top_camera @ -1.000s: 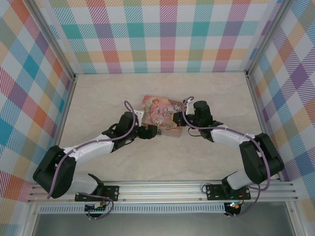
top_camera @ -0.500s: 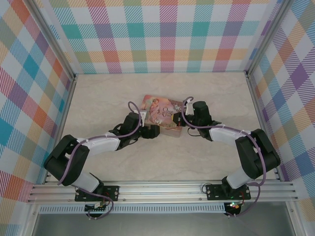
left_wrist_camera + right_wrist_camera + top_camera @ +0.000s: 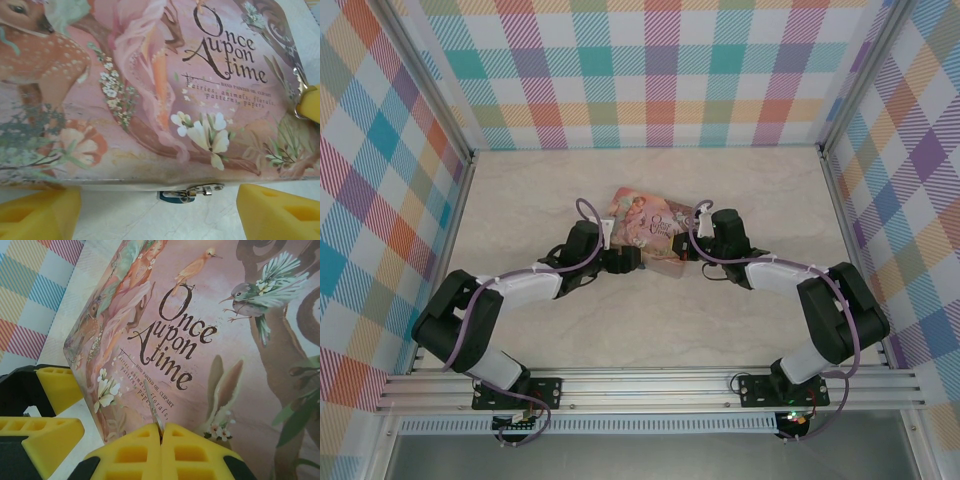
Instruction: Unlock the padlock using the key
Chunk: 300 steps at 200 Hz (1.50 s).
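The pale, marbled surface (image 3: 650, 330) lies under both arms, boxed in by checked walls (image 3: 660, 70). On it, between the two tools, rests a pink picture tin (image 3: 645, 228) with "Once upon a time" printed on its lid.

The left tool (image 3: 624, 262) meets the tin from the left side, and the right tool (image 3: 687, 248) meets it from the right, so the two point toward each other across it.

In the left wrist view the left tool (image 3: 158, 210) stands wide, its yellow fingers (image 3: 42, 212) well apart and nothing gripped between them. The tin's front edge runs straight ahead of it, across the gap. A small silver clasp (image 3: 201, 189) hangs from that edge, ahead and slightly right of the tool's middle.

The padlock (image 3: 171, 197), a tiny teal thing, sits just under the clasp at the tin's front edge, between the left tool's fingers and a little beyond their tips. Its shackle cannot be made out.

The right tool (image 3: 161, 434) is pressed closed, pads touching, pinching the key (image 3: 155, 415): a thin grey sliver stands up from the seam between the pads, its tip against the tin's lid just ahead of the tool.
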Available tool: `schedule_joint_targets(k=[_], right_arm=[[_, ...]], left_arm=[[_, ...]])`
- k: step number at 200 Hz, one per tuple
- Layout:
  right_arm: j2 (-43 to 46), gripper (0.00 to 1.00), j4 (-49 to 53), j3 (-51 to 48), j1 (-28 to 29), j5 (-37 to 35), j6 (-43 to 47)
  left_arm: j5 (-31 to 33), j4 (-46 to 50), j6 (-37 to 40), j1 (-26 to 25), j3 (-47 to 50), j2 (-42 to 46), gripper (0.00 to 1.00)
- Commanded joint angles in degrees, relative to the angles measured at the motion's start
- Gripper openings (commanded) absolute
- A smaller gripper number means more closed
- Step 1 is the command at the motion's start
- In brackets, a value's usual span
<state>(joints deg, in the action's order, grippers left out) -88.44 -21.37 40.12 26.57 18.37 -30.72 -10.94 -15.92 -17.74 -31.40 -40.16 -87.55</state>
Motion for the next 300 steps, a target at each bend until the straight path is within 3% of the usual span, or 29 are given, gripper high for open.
schedule_joint_targets(k=[1,94,170,300], right_arm=[[-1.02,0.01,-0.47,-0.4,-0.46,-0.15,-0.17],[-2.02,0.01,-0.09,0.57,-0.49,1.03,1.04],[-2.43,0.01,0.4,1.13,-0.47,0.9,1.59],[-2.56,0.01,-0.97,0.0,-0.46,1.26,1.02]], left_arm=[[-3.02,-4.84,1.54,0.3,2.61,-0.58,0.79],[-5.34,-19.71,0.03,-0.94,4.76,-8.51,0.78],[-3.74,-24.82,-0.27,-3.14,4.71,-13.45,0.77],[-1.9,-23.85,-1.4,-4.09,2.21,-15.92,0.51]])
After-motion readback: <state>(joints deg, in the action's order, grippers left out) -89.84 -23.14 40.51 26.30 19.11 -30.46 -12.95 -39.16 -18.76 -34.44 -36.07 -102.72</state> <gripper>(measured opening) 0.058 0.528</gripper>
